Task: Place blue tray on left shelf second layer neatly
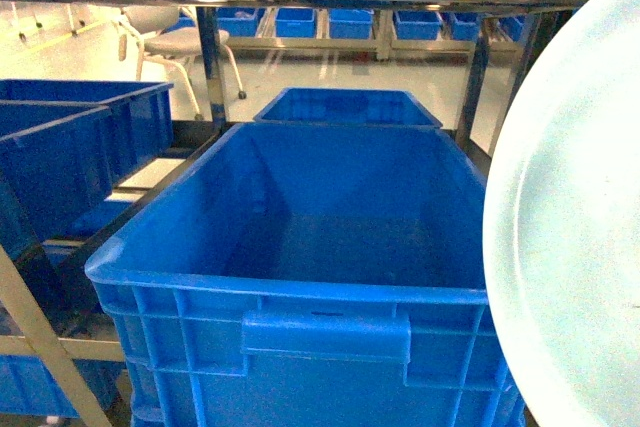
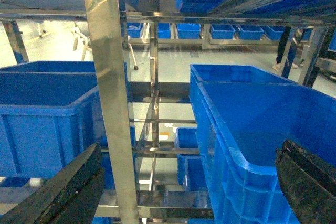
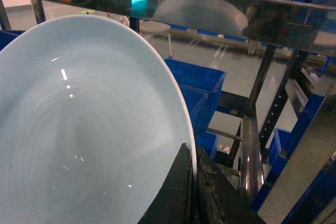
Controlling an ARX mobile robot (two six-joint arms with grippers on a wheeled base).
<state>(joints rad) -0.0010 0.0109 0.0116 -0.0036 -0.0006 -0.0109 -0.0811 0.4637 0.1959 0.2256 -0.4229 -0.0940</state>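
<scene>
The pale blue tray [image 3: 79,129] stands nearly on edge and fills the left of the right wrist view. My right gripper [image 3: 193,182] is shut on its rim, one finger on each face. In the head view the tray [image 1: 575,247] covers the right edge, beside a large blue crate, and neither gripper shows. The left shelf [image 1: 185,152] is the steel rack at the left holding deep-blue crates; I cannot tell which tier is the second layer. My left gripper [image 2: 184,192] is open wide with nothing between its fingers, facing a steel post [image 2: 113,103] of the rack.
A large deep-blue crate [image 1: 320,237] sits straight ahead with a second crate [image 1: 345,107] behind it. More crates [image 1: 80,147] fill the left rack. A steel rail [image 3: 210,11] runs just above the tray. A white chair [image 1: 180,42] stands beyond.
</scene>
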